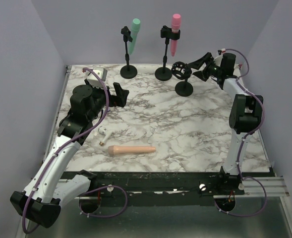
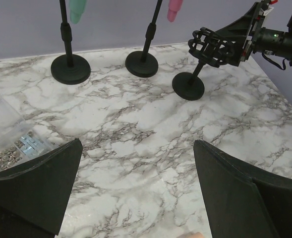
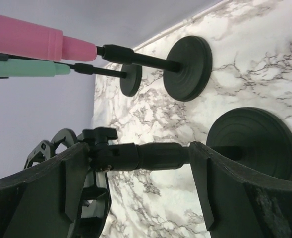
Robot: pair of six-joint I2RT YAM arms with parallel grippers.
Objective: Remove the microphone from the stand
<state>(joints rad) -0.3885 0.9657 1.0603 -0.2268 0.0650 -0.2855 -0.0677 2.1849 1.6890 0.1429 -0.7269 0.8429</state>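
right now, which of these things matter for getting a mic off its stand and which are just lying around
Job:
pink microphone, mounted
green microphone, mounted
empty shock-mount stand, just beyond the open right gripper fingers
peach microphone, flat on the table

Lying about:
clear box of small parts
small white item
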